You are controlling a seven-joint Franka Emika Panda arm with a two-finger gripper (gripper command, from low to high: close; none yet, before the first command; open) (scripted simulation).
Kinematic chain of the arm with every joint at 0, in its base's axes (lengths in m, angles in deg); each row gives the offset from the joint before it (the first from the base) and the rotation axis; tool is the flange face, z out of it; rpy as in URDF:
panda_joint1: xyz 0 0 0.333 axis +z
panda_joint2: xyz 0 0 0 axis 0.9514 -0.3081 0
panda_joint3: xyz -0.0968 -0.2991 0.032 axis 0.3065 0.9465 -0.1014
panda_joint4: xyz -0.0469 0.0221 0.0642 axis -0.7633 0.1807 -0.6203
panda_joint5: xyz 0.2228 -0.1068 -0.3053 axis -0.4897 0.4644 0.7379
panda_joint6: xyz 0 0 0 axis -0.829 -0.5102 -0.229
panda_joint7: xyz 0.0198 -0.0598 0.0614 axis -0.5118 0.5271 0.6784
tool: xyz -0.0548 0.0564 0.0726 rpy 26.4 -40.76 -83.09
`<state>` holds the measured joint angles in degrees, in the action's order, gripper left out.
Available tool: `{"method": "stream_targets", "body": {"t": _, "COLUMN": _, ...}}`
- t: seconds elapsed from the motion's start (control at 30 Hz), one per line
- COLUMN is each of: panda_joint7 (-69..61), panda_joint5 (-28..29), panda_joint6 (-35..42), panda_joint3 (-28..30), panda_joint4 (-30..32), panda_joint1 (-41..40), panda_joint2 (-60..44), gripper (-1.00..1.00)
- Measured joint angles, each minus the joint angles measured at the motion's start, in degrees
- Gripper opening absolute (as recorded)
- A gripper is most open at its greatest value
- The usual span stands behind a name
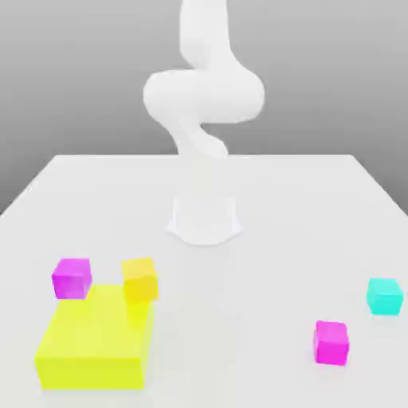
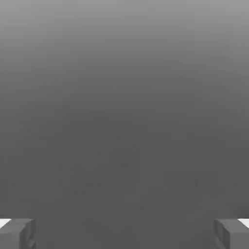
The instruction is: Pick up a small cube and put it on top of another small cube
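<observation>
The claw (image 2: 124, 233) is spread wide with nothing between its fingertips (image 2: 17, 232). On the white desk (image 1: 263, 263), the pinkish-magenta cube (image 1: 331, 343) sits at four o'clock from the arm's base (image 1: 204, 219), near the cyan cube (image 1: 385, 296). The orange-yellow cube (image 1: 140, 280) lies at seven o'clock, touching the large lemon-yellow block (image 1: 92, 351), with the purple-magenta cube (image 1: 72, 278) just beside.

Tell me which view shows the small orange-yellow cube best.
The exterior view: the orange-yellow cube sits in plain sight at the large yellow block's far corner. The hand view offers nothing of it, just grey background past the fingertips.

Pinkish-magenta cube (image 1: 331, 343) sits well apart from orange-yellow cube (image 1: 140, 279) — untouched.
</observation>
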<state>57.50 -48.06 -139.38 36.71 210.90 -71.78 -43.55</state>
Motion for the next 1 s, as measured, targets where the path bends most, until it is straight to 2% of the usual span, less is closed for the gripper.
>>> {"method": "stream_targets", "body": {"t": 0.33, "panda_joint7": 12.4, "panda_joint5": -1.6, "panda_joint6": -10.1, "panda_joint3": -9.0, "panda_joint4": 6.1, "panda_joint1": 1.4, "panda_joint2": -20.8, "gripper": 0.0}}
{"method": "stream_targets", "body": {"t": 0.6, "panda_joint7": 26.2, "panda_joint5": 2.8, "panda_joint6": -18.1, "panda_joint3": -15.1, "panda_joint4": 11.0, "panda_joint1": 4.2, "panda_joint2": -37.7, "gripper": 0.0}}
{"method": "stream_targets", "body": {"t": 0.83, "panda_joint7": 40.1, "panda_joint5": 10.7, "panda_joint6": -25.3, "panda_joint3": -13.9, "panda_joint4": 14.2, "panda_joint1": 10.0, "panda_joint2": -52.8, "gripper": 0.0}}
{"method": "stream_targets", "body": {"t": 0.97, "panda_joint7": 44.4, "panda_joint5": 15.7, "panda_joint6": -31.5, "panda_joint3": -8.6, "panda_joint4": 12.7, "panda_joint1": 14.5, "panda_joint2": -61.0, "gripper": 0.0}}
{"method": "stream_targets", "body": {"t": 1.0, "panda_joint7": 45.1, "panda_joint5": 16.5, "panda_joint6": -32.7, "panda_joint3": -7.4, "panda_joint4": 12.4, "panda_joint1": 15.5, "panda_joint2": -62.6, "gripper": -1.0}}
